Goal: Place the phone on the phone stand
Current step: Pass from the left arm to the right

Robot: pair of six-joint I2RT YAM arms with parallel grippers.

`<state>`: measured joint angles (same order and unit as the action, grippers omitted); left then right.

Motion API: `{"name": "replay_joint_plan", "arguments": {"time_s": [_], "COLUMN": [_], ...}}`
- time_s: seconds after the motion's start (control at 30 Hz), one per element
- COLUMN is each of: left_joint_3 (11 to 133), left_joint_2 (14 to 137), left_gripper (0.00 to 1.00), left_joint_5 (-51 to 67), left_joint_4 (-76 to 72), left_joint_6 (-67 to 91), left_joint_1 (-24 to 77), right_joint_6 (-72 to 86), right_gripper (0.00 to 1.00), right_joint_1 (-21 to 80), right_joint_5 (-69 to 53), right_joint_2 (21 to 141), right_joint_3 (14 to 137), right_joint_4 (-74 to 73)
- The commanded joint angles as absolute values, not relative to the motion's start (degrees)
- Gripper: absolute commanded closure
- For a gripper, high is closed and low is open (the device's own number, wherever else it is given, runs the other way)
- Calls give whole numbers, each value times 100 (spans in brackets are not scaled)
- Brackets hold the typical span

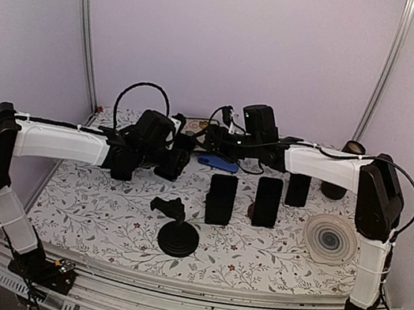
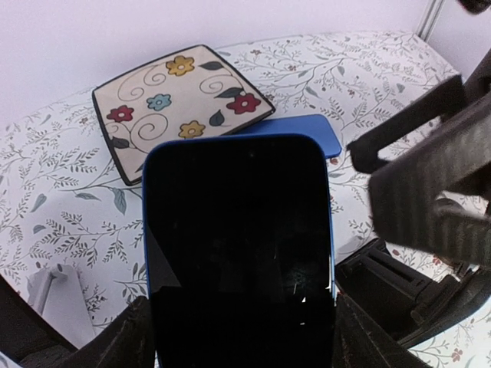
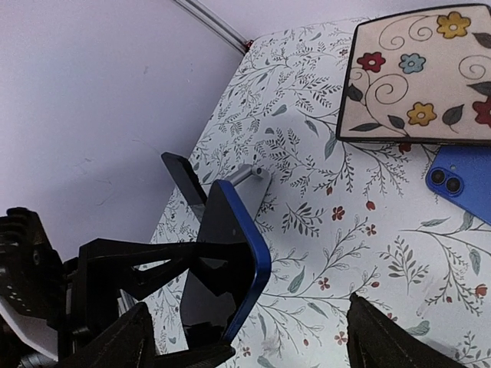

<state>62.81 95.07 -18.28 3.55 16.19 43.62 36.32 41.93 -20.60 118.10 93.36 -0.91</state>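
In L wrist view: phone [image 2: 239,253] screen.

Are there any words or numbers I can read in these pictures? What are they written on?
No text can be read anywhere.
On the held phone: the screen is black, with nothing on it.
On the flower plate: only flowers and swirls, no words.
On the blue phone lying flat: two camera lenses, no brand showing.
In the top view, everything is too small to show any lettering.
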Motion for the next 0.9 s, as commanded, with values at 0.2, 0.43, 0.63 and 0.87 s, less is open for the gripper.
{"name": "replay_joint_plan", "arguments": {"time_s": [0.2, 0.43, 0.63, 0.87], "left_joint_3": [6170, 6230, 6258, 6292], "left_joint_2": [9046, 9047, 9053, 9006], "left_gripper": [47, 47, 47, 40], "left_joint_5": [-1516, -1433, -1385, -1269], "left_joint_4": [-494, -523, -530, -472], "left_joint_6": [1512, 1460, 1415, 1398], "left_joint_1": [4404, 4424, 4423, 4426], "right_joint_6": [4459, 4834, 5041, 4972], "right_gripper": [22, 36, 59, 97], "right_joint_1": [4157, 4162, 4162, 4159], "right_joint_5": [-2741, -3027, -3186, -3232], "right_joint_2": [12233, 12454, 12451, 12263], "right_joint_3": [9521, 9657, 9677, 9644], "right_joint_4": [721, 1137, 1363, 1389]}}
